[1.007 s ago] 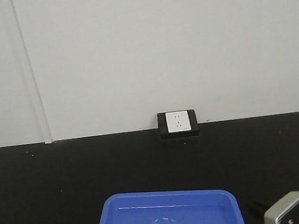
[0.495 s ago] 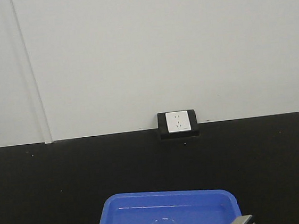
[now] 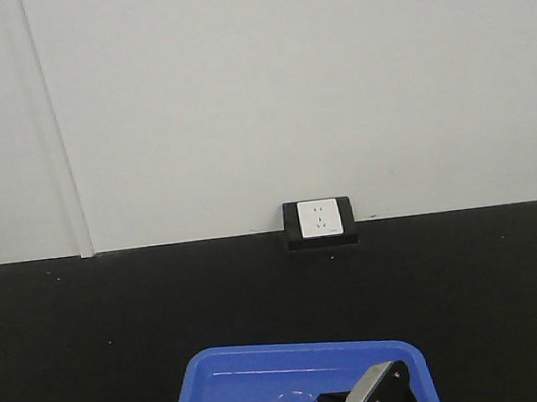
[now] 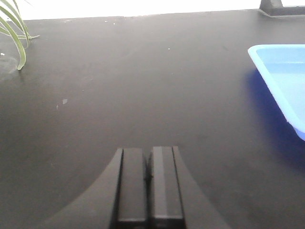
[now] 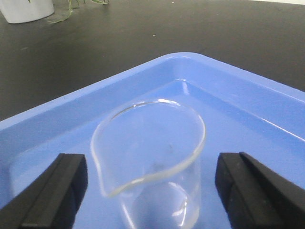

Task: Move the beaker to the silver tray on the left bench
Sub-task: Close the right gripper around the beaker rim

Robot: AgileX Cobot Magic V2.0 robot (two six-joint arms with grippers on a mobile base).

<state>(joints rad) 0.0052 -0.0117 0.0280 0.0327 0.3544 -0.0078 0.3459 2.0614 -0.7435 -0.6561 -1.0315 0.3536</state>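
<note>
The beaker (image 5: 150,157), clear glass with a rolled rim and spout, stands upright in the blue tray (image 5: 228,90); we lose its base at the frame edge. Our right tool (image 5: 152,191) straddles it, spread wide and not touching; our left tool (image 4: 148,188) is pinched together over the worktop (image 4: 143,86).

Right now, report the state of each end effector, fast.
Left end effector: shut, holding nothing.
Right end effector: open, one finger on each side of the beaker in the blue tray, not gripping it.
</note>
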